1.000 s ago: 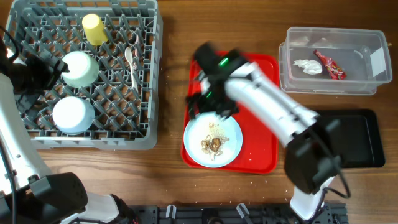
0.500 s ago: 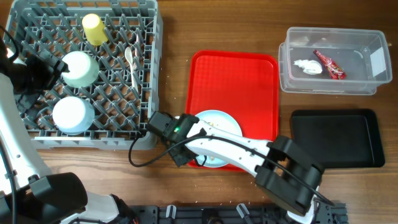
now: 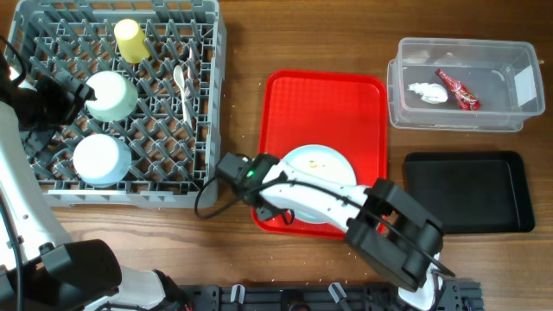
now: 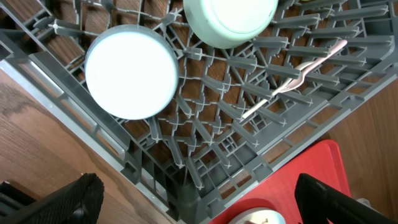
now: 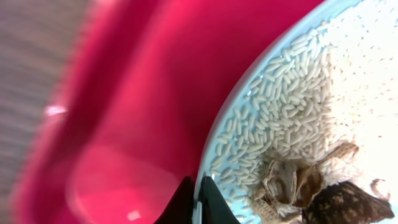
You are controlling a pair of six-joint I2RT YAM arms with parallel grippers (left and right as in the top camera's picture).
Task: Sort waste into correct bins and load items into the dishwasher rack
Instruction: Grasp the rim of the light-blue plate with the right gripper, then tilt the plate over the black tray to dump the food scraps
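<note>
Right gripper [image 5: 198, 190]: the jaws are closed to a narrow pinch on the rim of the pale plate [image 5: 249, 96], on the plate's 9 o'clock side in the overhead view. The plate lies at the 6 o'clock end of the red tray [image 5: 143, 93]. It carries loose rice [image 5: 280, 106] and brown food scraps [image 5: 311, 190], banked close to the pinch.

Left gripper [image 4: 199, 186]: the jaws are wide and hold nothing, over the dishwasher rack [image 3: 112, 197].

Hazards, as I judge them:
- The hold is thin, so the plate may pivot or slip when lifted.
- An early tilt would shed rice onto the red tray before I reach the black tray [image 3: 467, 192] at 3 o'clock.
</note>
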